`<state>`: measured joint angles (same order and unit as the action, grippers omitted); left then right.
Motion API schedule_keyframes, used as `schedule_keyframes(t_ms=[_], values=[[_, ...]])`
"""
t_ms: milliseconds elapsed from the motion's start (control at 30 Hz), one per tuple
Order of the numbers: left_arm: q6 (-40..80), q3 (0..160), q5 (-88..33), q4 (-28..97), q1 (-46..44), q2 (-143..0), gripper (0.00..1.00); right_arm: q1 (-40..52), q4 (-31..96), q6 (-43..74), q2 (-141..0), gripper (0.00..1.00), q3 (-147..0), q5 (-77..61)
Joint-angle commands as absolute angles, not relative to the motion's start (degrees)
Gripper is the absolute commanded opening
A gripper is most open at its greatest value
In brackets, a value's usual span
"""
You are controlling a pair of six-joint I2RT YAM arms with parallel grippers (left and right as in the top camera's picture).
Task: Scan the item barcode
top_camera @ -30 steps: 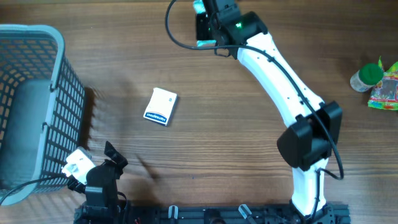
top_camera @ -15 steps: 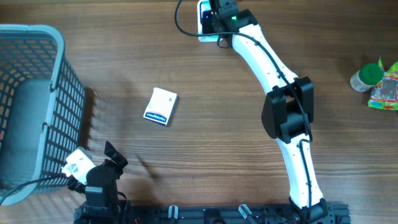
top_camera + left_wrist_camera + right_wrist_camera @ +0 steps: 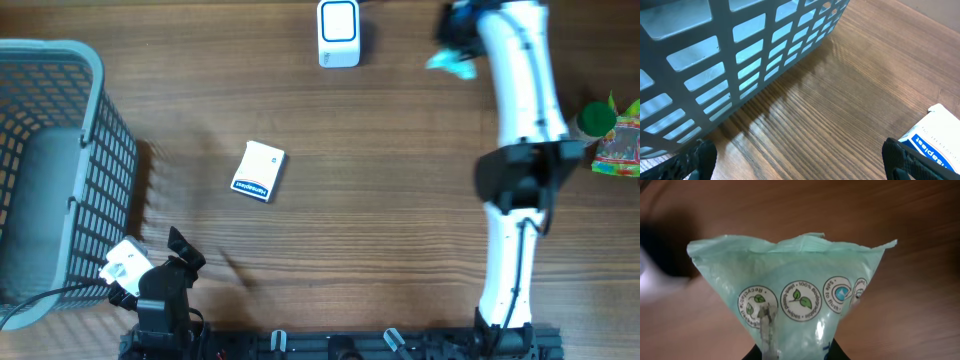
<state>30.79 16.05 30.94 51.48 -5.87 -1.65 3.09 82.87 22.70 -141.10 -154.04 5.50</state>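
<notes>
A mint-green wipes packet (image 3: 795, 295) fills the right wrist view, and my right gripper (image 3: 796, 355) is shut on its lower end. In the overhead view that gripper (image 3: 456, 42) is blurred at the far right of centre, with the packet (image 3: 447, 64) hanging from it, well to the right of the white and blue scanner (image 3: 338, 32). My left gripper (image 3: 178, 250) rests open at the near left, beside the basket. Between its wide-apart fingers (image 3: 802, 167) there is only bare wood.
A grey mesh basket (image 3: 95, 130) stands at the left and shows close in the left wrist view (image 3: 740, 55). A white box with a blue label (image 3: 260, 171) lies mid-table (image 3: 936, 137). A green-capped bottle (image 3: 592, 122) and a colourful packet (image 3: 620, 148) sit at the right edge.
My right arm has swung away from the scanner to the right, carrying the wipes packet. The scanner now shows uncovered. The left arm has not moved.
</notes>
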Motion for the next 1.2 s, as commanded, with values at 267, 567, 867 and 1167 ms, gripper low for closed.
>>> schedule_keyframes(t_ms=[267,567,867,1167], values=[[30.9,16.0,30.9,51.5,-5.6,-1.3,1.0,-22.9,68.8,30.2,-145.2,0.99,-140.2,5.8],[30.9,16.0,30.9,51.5,-5.6,-1.3,1.0,2.1,83.5,29.9,-127.2,1.0,-144.8,-15.8],[30.9,16.0,30.9,51.5,-5.6,-1.3,1.0,40.7,68.8,40.0,-134.1,0.99,-128.4,-11.9],[30.9,16.0,30.9,51.5,-5.6,-1.3,1.0,46.9,61.1,54.3,-141.5,0.99,-127.9,-5.8]])
